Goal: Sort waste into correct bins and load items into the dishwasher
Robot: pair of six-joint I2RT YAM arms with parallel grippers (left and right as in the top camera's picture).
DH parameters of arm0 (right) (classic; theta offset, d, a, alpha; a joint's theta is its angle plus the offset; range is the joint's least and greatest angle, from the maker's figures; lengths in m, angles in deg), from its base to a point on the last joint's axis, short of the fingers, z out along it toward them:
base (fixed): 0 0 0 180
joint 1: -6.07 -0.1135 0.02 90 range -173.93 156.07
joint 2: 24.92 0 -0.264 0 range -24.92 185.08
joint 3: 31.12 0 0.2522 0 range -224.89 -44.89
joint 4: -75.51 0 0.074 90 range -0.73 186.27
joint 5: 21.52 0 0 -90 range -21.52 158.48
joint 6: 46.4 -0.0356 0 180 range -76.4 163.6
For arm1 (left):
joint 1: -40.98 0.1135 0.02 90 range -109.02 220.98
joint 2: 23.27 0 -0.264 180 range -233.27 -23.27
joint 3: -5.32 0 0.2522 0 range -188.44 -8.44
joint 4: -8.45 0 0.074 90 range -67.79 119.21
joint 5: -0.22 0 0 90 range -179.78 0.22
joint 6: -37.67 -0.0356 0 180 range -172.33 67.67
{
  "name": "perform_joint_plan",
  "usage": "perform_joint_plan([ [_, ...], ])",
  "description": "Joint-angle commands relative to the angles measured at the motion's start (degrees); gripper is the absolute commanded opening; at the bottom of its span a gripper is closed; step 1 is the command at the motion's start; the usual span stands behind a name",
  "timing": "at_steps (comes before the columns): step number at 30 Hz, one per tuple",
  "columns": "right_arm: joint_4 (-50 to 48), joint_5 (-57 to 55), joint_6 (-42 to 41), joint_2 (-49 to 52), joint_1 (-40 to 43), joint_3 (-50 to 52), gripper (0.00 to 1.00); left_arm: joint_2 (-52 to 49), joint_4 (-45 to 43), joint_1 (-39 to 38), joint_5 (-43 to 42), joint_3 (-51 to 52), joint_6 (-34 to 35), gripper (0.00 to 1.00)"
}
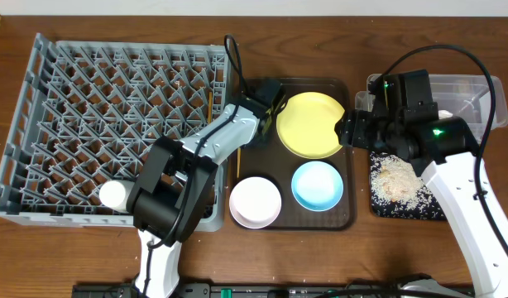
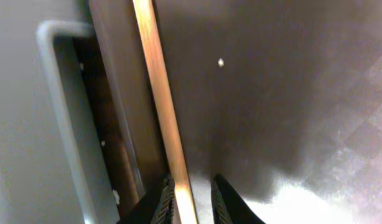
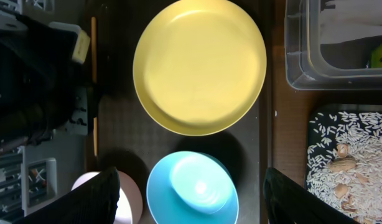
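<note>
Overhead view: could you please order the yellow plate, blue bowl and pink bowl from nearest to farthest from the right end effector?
1. Yellow plate, right beside the right end effector.
2. Blue bowl, nearer the robot than the plate.
3. Pink bowl, beyond the blue bowl.

Pale yellow plate (image 1: 310,124), light blue bowl (image 1: 317,184) and pinkish-white bowl (image 1: 255,201) are standing out against a dark brown tray (image 1: 279,168).

Table (image 1: 72,248) bears rack (image 1: 97,108), serving tray (image 1: 343,213), tub (image 1: 469,91) — black tray (image 1: 395,209).
</note>
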Motion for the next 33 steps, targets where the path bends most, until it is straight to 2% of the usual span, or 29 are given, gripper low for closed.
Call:
perform_joint_plan([
  [1,0.1,0.2,0.3,0.0,0.3,-0.3,0.72,-0.5,-1.3,0.3,-2.4,1.1,3.1,0.24],
  [6,0.3,0.2,0.6,0.0,0.3,-0.3,0.72,-0.5,-3.2,0.3,-12.6,1.6,4.6,0.24],
  [9,0.3,0.2,0.6,0.0,0.3,-0.3,0.72,-0.5,-3.8,0.3,-15.4,1.6,4.9,0.26],
  [25,0.4,0.3,0.6,0.0,0.3,-0.3,0.71,-1.1,-3.6,0.2,-11.6,1.4,4.8,0.31],
  [32,0.5,0.3,0.6,0.0,0.3,-0.3,0.7,-1.2,-3.3,0.2,-13.7,1.4,4.8,0.08],
  [33,0.5,0.3,0.6,0.0,0.3,-0.3,0.7,-1.2,-3.1,0.2,-14.0,1.4,4.8,0.08],
])
